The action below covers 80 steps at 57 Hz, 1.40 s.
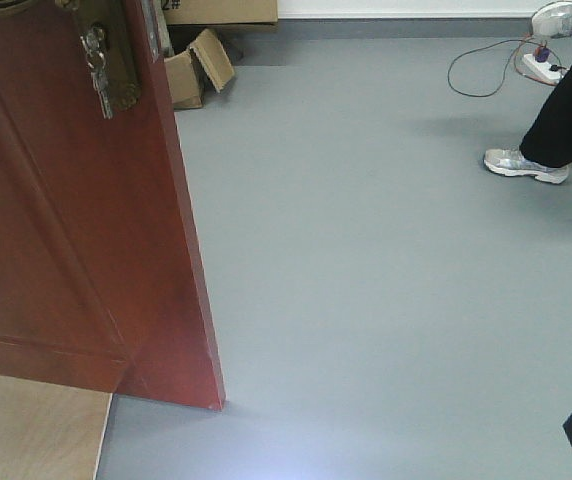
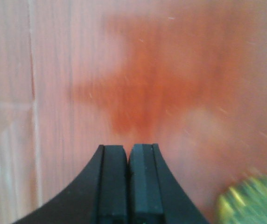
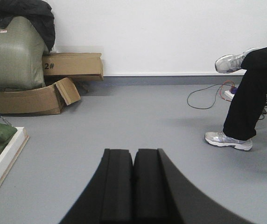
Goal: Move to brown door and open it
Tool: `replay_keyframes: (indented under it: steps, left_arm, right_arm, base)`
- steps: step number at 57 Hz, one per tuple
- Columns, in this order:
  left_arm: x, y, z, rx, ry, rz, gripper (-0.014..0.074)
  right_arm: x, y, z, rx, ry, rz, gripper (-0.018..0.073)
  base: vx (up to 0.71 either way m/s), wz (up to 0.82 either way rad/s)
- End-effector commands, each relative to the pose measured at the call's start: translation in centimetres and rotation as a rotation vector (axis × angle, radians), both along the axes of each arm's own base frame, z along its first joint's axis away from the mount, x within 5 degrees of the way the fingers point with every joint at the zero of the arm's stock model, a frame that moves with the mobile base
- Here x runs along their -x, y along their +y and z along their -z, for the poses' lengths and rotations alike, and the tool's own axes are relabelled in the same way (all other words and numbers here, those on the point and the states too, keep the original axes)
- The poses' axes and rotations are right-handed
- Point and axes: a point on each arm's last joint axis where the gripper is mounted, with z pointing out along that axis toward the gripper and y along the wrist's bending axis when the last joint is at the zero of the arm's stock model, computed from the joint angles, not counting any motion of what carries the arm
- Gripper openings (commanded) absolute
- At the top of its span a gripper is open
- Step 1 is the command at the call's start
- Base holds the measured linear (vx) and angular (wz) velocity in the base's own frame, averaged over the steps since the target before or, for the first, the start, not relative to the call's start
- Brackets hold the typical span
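The brown door (image 1: 76, 220) fills the left of the front view, standing ajar with its free edge facing the grey floor. Its brass lock plate with small keys (image 1: 101, 70) hangs near the top. In the left wrist view the door's reddish panel (image 2: 171, 70) is very close and blurred. My left gripper (image 2: 127, 148) is shut and empty, pointing straight at it. A blurred brass part (image 2: 252, 203) shows at the lower right. My right gripper (image 3: 133, 151) is shut with nothing in it, over the open floor away from the door.
A person's leg (image 1: 561, 110) and shoe (image 1: 526, 165) are at the far right, beside a power strip with cable (image 1: 544, 66). Cardboard boxes (image 3: 54, 95) and a green sack (image 3: 12, 56) line the wall. Pale plywood (image 1: 26, 430) lies at the door's foot.
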Motion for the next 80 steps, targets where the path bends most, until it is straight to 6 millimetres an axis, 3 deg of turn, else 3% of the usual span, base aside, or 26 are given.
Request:
replay_keyframes:
  steps: [1, 80]
  left_arm:
    - [1.33, 0.19, -2.75, 0.028, -0.138, -0.016, -0.0006]
    - [1.33, 0.18, -2.72, 0.027, -0.134, -0.015, -0.0006]
  right_arm:
    - [-0.05, -0.03, -0.62, 0.009, -0.087, 0.002, 0.0]
    - [-0.05, -0.03, -0.62, 0.009, -0.087, 0.002, 0.0]
  base:
    - [0.1, 0.02]
    - [0.05, 0.02]
